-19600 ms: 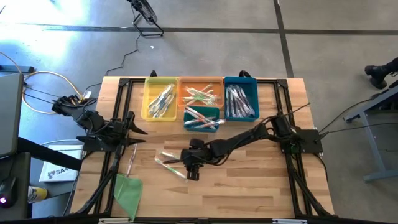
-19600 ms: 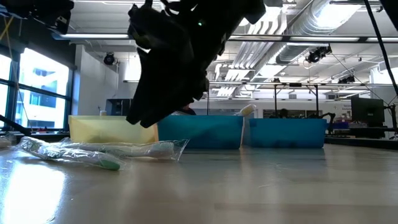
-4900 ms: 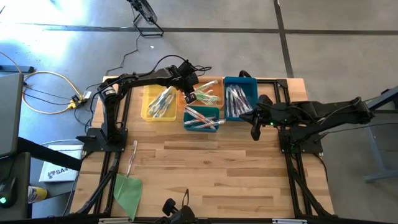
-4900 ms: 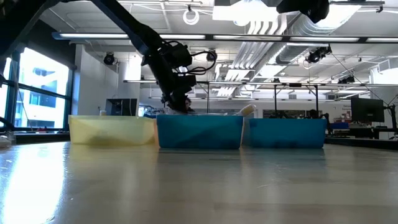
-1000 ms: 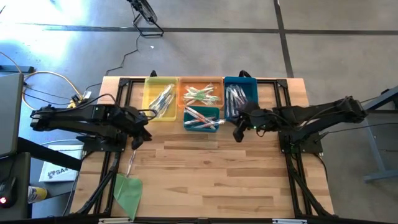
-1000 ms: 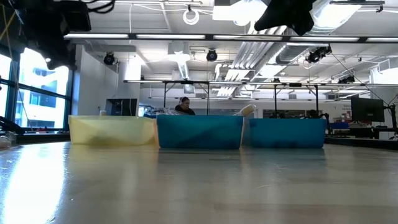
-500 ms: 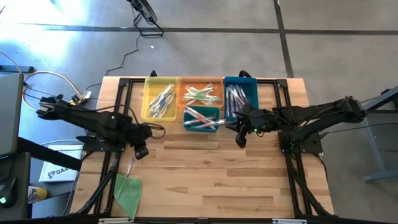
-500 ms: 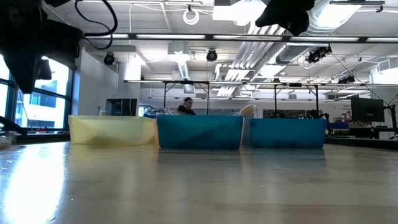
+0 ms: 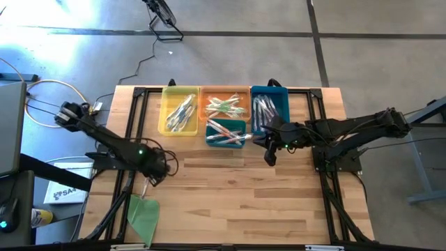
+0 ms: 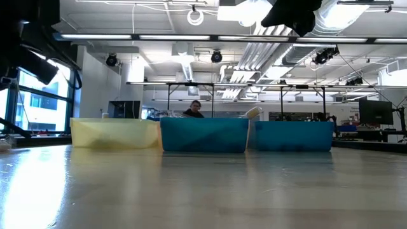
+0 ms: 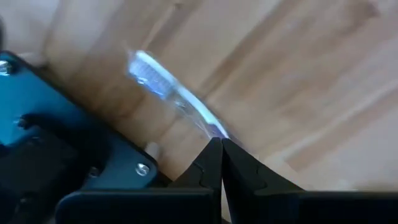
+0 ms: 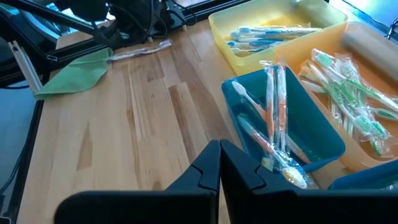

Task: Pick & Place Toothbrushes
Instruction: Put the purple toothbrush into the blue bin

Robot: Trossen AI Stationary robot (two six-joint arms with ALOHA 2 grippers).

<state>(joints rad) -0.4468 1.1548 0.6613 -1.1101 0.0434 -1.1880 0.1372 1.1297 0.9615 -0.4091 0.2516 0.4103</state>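
Where the wood meets the left frame rail, one clear-wrapped toothbrush (image 9: 145,187) lies loose at lower left of the high view, just above the green sheet (image 9: 143,216). Left gripper (image 9: 157,174) sits directly over its upper end; in the left wrist view the fingers (image 11: 210,163) are pressed together, tips at the wrapper (image 11: 180,102), contact uncertain. Remaining toothbrushes fill four bins at upper centre: yellow bin (image 9: 167,94), orange bin (image 9: 206,93), small teal bin (image 9: 211,141), blue bin (image 9: 284,95). Right gripper (image 9: 270,155) hovers just right of the small teal bin, fingers closed, empty.
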